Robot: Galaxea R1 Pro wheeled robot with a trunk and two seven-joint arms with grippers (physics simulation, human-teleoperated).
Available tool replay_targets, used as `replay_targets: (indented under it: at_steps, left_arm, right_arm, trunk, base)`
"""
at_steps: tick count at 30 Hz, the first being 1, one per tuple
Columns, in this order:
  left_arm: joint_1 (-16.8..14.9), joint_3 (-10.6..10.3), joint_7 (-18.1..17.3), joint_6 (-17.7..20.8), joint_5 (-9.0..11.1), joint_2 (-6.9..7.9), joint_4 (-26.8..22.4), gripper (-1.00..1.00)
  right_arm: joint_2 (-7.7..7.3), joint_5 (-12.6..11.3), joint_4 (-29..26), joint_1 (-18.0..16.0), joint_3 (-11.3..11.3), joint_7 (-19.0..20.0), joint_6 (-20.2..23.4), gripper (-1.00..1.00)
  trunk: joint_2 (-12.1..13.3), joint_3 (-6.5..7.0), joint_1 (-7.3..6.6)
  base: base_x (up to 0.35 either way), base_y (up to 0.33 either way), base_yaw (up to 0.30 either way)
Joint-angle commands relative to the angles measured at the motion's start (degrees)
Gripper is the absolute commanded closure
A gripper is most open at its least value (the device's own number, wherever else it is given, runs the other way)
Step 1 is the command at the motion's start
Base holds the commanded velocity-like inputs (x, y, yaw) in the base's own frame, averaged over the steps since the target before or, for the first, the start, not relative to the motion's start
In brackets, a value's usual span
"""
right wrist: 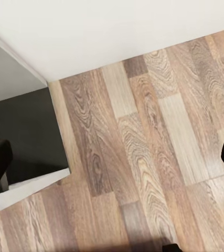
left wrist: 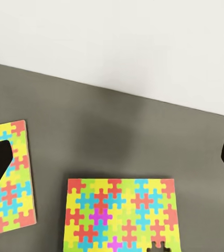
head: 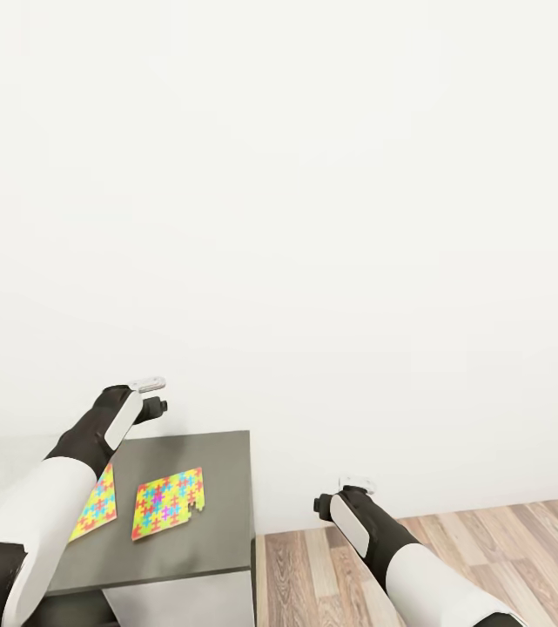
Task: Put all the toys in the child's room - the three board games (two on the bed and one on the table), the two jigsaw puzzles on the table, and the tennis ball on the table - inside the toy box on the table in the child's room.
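White wall [head: 313,192] dominates, wood-plank floor [head: 487,540] lower right. Dark grey bench [head: 218,470] carries two jigsaw puzzles [head: 169,502] lying flat, side by side. Left gripper [head: 152,394] hovers above them, fingers spread apart. Right gripper [head: 348,492] over floor, fingers spread too.

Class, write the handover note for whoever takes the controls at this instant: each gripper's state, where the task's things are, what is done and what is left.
Left gripper: jaws open, empty, held above the table.
Right gripper: jaws open, empty, out over the wood floor beside the table.
Two puzzles lie flat on the table, apart: one in the open with a piece missing at its edge, the other partly behind the left arm.
Done: nothing visibly packed.
Left: grasp both puzzles and take them to the toy box, then the remaining toys.
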Motion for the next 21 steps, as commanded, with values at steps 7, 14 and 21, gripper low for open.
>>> replay_targets:
  at_steps: [7, 14, 21]
  left_arm:
    - [0.0, -0.3, 0.5, 0.1, 0.6, 0.08, -0.1, -1.0]
    - [0.0, -0.3, 0.6, 0.2, 0.6, -0.36, -0.1, -1.0]
    - [0.0, -0.3, 2.9, 0.4, 0.6, -1.39, -0.1, -1.0]
  right_arm:
    - [-0.08, -0.5, -0.1, 0.0, 0.5, -0.5, 0.2, -1.0]
    - [-0.12, -0.5, -0.1, 0.0, 0.5, -0.5, 0.2, -1.0]
    - [-0.24, -0.6, -0.1, 0.0, 0.5, -0.5, 0.3, -1.0]
  trunk:
    - [-0.1, -0.04, 0.03]
    - [-0.1, -0.04, 0.03]
    - [-0.1, -0.04, 0.03]
  base:
    - [0.011, 0.0, 0.0]
    - [0.001, 0.0, 0.0]
    - [0.0, 0.0, 0.0]
